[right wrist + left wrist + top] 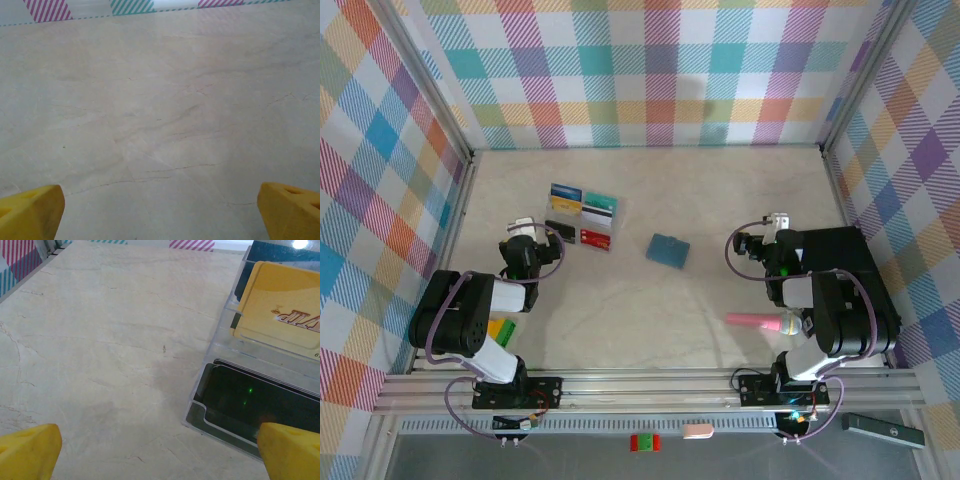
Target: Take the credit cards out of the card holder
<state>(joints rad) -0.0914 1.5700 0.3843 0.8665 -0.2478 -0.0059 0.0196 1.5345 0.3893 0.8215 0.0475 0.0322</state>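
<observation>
Clear plastic sleeves hold a yellow rectangular card and a black card (none out yet). The jaws of the left gripper and right gripper are released.

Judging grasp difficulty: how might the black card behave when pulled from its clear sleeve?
The black card looks thin and flat, likely stiff yet hard to pinch. The clear sleeve appears light and glossy, so it may slide along with it.

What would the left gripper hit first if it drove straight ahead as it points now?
Probably the clear plastic sleeve sheet holding the black credit card: it sits right ahead of one yellow finger of the left gripper. The centre line runs over bare beige table. Height is unclear.
</observation>
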